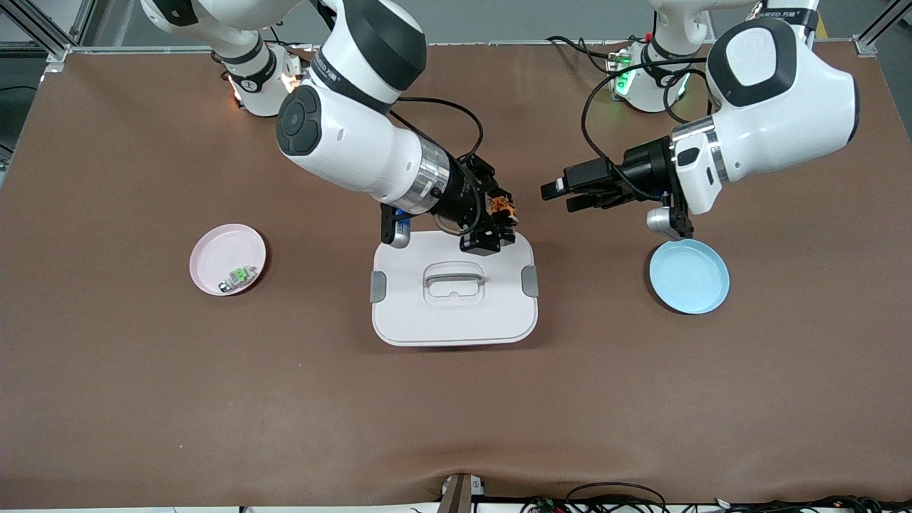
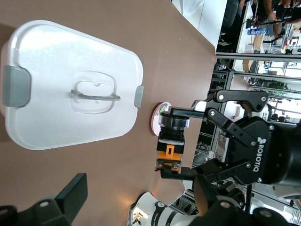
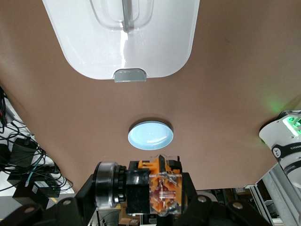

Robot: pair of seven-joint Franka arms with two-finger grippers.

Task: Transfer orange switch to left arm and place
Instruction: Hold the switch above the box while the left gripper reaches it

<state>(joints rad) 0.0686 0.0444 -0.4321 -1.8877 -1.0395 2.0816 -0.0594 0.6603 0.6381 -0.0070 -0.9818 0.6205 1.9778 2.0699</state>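
Toward the right arm's end of the table, about midway between the robots' edge and the camera's edge, a pink plate point(image 1: 227, 258) holds the small green-and-silver switch point(image 1: 241, 276), which is no part of this job. At the table's middle sits the box point(image 1: 454, 288), lid latched, and above its edge nearest the robots hangs the right gripper point(image 1: 496, 221), its fingers clamped on the orange switch point(image 1: 501, 206); the left wrist view shows that switch point(image 2: 171, 141) pinched between two black fingertips and clear of the lid. Toward the left arm's end, the left gripper point(image 1: 559, 196) is level with it, pointing at the switch across an open gap, fingers parted widely. Under the left wrist, on the table, lies the empty blue plate point(image 1: 689, 276). The step in hand looks like the mid-air handover: the pick is done, the pass not yet made. Next, the left gripper would need to close the gap, line its fingers on a free part of the switch body, and grip before the right gripper lets go, both staying high enough to miss the box.
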